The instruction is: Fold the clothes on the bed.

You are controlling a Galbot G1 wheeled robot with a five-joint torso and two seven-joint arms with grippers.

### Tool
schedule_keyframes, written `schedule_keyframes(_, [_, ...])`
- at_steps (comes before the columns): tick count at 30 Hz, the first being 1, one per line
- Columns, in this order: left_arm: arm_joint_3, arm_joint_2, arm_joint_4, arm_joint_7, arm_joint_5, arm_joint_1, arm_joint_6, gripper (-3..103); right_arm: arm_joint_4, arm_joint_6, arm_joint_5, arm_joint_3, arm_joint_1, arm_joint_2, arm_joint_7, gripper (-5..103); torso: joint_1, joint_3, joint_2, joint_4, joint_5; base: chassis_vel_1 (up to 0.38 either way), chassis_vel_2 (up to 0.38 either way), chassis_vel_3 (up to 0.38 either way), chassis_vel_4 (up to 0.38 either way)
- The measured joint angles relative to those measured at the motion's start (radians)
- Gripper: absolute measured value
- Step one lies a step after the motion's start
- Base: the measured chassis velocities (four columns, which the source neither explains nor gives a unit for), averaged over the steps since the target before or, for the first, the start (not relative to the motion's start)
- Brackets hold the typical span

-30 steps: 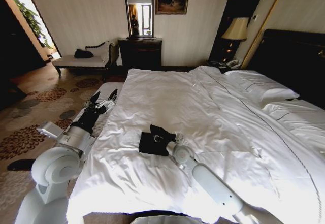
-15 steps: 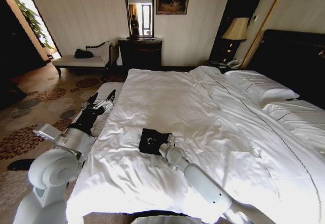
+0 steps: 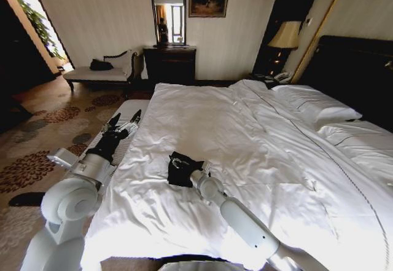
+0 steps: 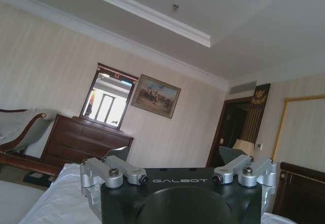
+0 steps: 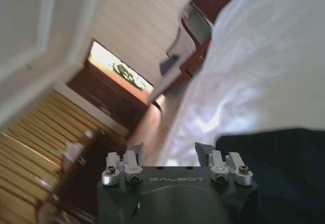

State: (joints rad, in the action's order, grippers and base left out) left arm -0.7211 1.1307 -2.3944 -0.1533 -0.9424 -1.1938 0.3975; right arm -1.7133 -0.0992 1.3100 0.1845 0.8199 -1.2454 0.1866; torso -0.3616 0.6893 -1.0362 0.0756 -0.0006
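Clothes [image 3: 182, 169], meaning a single black T-shirt gathered into a small dark bundle, lie on the white bed [image 3: 258, 129] near its foot edge and somewhat toward the bed's left side, well short of the pillows; the right gripper [image 3: 195, 171] lies over the bundle, its fingertips at the bundle's far-left part, its arm reaching in from the near long side of the bed on the robot's right; from the right wrist camera the two fingertips stand apart with nothing between them, and the black fabric [image 5: 284, 168] lies just beside and partly beneath one finger, so the shirt is alongside the open jaws rather than inside them; from the head view the bundle lies under that gripper and shows on its near-left side, away from the headboard, with no clear long axis to be read from so compact a heap; the left gripper [image 3: 124, 123] hangs off the left edge of the bed over a narrow striped bench [image 3: 110, 142], fingers spread and empty, well apart from the shirt; the right arm is plainly the nearer one for any next grasp.
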Motion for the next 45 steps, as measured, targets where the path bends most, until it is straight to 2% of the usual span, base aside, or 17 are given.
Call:
schedule_keyframes(1, [0.0,0.0,0.001,0.0,0.001,0.0,0.0,100,0.003,0.014,0.007,-0.006,0.0,-0.001,-0.015,57,0.0,0.0,0.0,0.0,-0.0001,0.0,0.0,0.0,0.0])
schedule_keyframes(4, [0.001,0.0,0.001,0.002,0.002,0.0,-0.001,100,0.057,0.067,0.035,-0.04,-0.018,-0.02,-0.039,73,0.0,0.0,0.0,0.0,0.0,0.0,0.0,0.0,0.0])
schedule_keyframes(7, [0.001,-0.001,0.001,0.003,0.002,0.0,-0.002,100,0.105,0.083,0.045,-0.052,-0.036,-0.036,-0.032,79,0.0,0.0,0.0,0.0,0.0,0.0,0.0,0.0,0.0])
schedule_keyframes(8, [0.001,-0.001,0.001,0.003,0.002,-0.001,-0.002,100,0.164,0.097,0.044,-0.055,-0.058,-0.053,-0.021,89,0.0,0.0,0.0,0.0001,0.0,0.0,0.0,0.0,0.0])
schedule_keyframes(10, [0.001,-0.002,0.001,0.003,0.003,-0.002,-0.002,100,0.193,0.102,0.038,-0.055,-0.068,-0.062,-0.017,89,0.0,0.0,0.0,-0.0001,0.0,0.0,0.0,0.0,0.0])
schedule_keyframes(12, [-0.001,-0.003,-0.001,0.004,0.004,-0.006,-0.002,100,0.271,0.111,0.014,-0.05,-0.097,-0.087,-0.013,98,0.0,0.0,0.0,-0.0002,-0.0001,0.0,0.0,0.0,0.0])
schedule_keyframes(13, [-0.003,-0.004,-0.002,0.004,0.004,-0.009,-0.002,100,0.299,0.113,0.003,-0.048,-0.108,-0.101,-0.012,99,0.0,0.0,0.0,-0.0001,0.0,0.0,0.0,0.0,0.0])
schedule_keyframes(29, [-0.03,-0.001,-0.028,0.007,0.02,-0.055,-0.011,100,0.436,0.146,-0.131,0.065,-0.107,-0.248,-0.038,100,0.0,0.0,0.0,-0.0001,-0.0001,0.0,0.0,0.0,0.0])
schedule_keyframes(37, [-0.03,0.009,-0.031,0.008,0.025,-0.058,-0.013,100,0.323,0.165,-0.125,0.085,-0.107,-0.213,-0.038,100,0.0,0.0,0.0,-0.0003,0.0,0.0,0.0,0.0,0.0])
schedule_keyframes(45, [-0.027,0.012,-0.033,0.01,0.029,-0.058,-0.014,100,0.171,0.165,-0.097,0.077,0.002,-0.117,-0.039,100,0.0,0.0,0.0,0.0002,0.0002,0.0,0.0,0.0,0.0])
